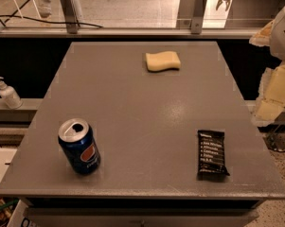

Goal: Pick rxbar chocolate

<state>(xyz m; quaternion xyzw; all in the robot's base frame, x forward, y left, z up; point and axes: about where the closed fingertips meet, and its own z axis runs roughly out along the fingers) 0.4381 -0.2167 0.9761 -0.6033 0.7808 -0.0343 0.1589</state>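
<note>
The rxbar chocolate (211, 153) is a small flat black wrapper bar with rows of white text. It lies flat near the front right of the grey table (132, 108), its long side running front to back. My gripper (274, 86) shows only as pale white and yellowish parts at the right edge of the view. It is raised above and to the right of the table, well apart from the bar and holding nothing that I can see.
A blue soda can (79, 146) stands upright with its top open at the front left. A yellow sponge (163, 61) lies at the back centre. A white pump bottle (7, 93) stands on a ledge left of the table. A railing (132, 32) runs behind it.
</note>
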